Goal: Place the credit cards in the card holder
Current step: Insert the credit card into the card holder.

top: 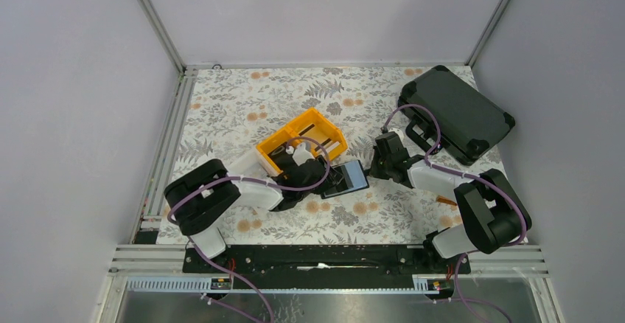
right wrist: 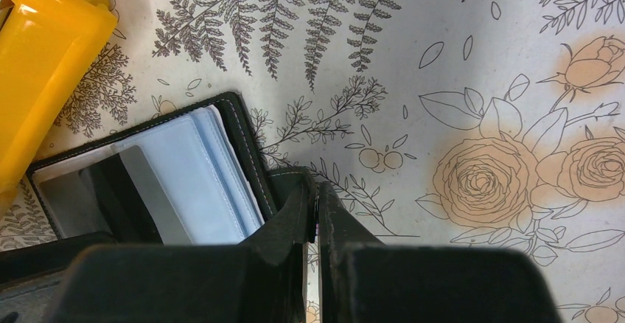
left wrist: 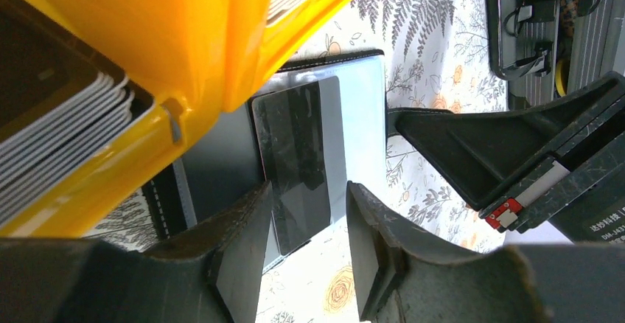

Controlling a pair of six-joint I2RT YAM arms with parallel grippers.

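The card holder [top: 352, 177] lies open on the floral table, its light-blue pockets up; it also shows in the left wrist view [left wrist: 362, 127] and the right wrist view [right wrist: 188, 168]. A dark grey credit card [left wrist: 296, 153] lies on its pocket, partly slid in. My left gripper [left wrist: 307, 190] is open, its fingertips at either side of the card's near end; from above it [top: 329, 174] sits between bin and holder. More cards [left wrist: 59, 142] are stacked in the yellow bin [left wrist: 184, 28]. My right gripper [right wrist: 315, 190] is shut on the holder's black tab at its right edge [top: 374, 167].
The yellow bin [top: 306, 125] stands right behind the card holder, touching my left wrist area; it also shows in the right wrist view [right wrist: 37, 57]. A large black hard case [top: 457, 113] lies at the back right. Grey walls enclose the table.
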